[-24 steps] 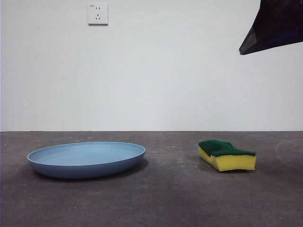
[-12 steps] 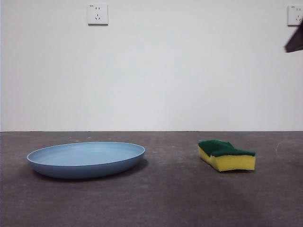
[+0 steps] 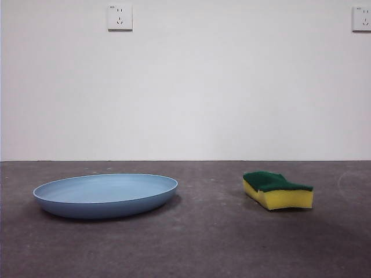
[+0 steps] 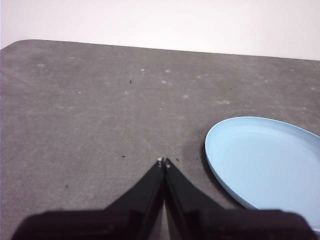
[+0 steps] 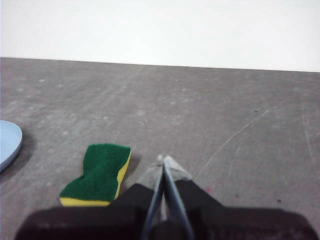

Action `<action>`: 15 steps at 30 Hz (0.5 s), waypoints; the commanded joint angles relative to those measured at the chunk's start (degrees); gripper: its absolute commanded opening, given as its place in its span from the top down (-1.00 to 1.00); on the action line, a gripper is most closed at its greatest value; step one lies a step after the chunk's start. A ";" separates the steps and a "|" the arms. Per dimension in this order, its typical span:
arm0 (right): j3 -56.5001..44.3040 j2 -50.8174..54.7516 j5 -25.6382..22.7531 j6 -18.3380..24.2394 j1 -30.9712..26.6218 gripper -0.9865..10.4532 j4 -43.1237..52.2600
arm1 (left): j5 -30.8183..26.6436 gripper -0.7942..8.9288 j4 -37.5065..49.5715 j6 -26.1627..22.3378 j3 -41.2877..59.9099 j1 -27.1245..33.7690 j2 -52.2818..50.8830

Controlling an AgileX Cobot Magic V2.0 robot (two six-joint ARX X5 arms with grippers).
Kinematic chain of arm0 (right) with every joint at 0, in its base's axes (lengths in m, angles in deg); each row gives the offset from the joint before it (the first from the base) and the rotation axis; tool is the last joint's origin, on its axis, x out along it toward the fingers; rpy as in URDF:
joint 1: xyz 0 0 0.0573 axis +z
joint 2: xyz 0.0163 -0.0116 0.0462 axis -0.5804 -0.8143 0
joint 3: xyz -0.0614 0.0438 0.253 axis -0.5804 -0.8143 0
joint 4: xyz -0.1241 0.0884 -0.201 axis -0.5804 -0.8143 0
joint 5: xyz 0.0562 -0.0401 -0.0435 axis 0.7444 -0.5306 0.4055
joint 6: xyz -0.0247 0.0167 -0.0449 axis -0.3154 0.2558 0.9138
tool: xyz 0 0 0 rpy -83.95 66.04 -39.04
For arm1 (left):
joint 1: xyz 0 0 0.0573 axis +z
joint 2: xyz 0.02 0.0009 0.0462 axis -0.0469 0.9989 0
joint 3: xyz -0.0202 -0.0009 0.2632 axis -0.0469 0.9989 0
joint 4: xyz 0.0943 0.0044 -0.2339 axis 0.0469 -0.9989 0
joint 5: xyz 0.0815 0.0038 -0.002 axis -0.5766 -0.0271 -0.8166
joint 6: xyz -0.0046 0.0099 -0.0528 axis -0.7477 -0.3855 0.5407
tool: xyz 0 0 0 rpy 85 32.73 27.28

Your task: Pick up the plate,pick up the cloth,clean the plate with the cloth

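Observation:
The light-blue plate (image 3: 106,194) lies flat on the grey table at the left; it also shows in the left wrist view (image 4: 267,167) and as an edge in the right wrist view (image 5: 9,144). The cloth, a yellow sponge with a green top (image 3: 277,189), lies at the right and shows in the right wrist view (image 5: 97,175). My left gripper (image 4: 164,162) is shut and empty above the table beside the plate. My right gripper (image 5: 163,160) is shut and empty beside the sponge. Neither gripper shows in the front view.
The grey table (image 3: 208,243) runs back to a white wall with two wall sockets (image 3: 119,17). A rounded table corner (image 4: 20,44) shows in the left wrist view.
The dark arm at the top right of the front view has moved out of the picture. The plate and the sponge have not moved.

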 commanded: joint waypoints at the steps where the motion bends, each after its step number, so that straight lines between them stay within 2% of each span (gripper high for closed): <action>1: -2.69 4.09 0.02 -2.27 -0.15 0.83 0.44 | 0.31 0.84 0.15 -0.59 0.81 0.22 -0.15; 5: -5.14 7.39 0.04 -3.87 -0.13 0.83 0.42 | 0.31 0.84 0.15 -0.59 0.81 0.22 -0.15; 11: -5.33 8.37 0.09 -5.57 -0.13 0.83 -6.58 | 0.31 0.84 0.15 -0.59 0.81 0.22 -0.15; 15: -5.31 8.24 0.04 -8.55 -0.13 0.83 -8.46 | 0.31 0.84 0.15 -0.59 0.81 0.22 -0.15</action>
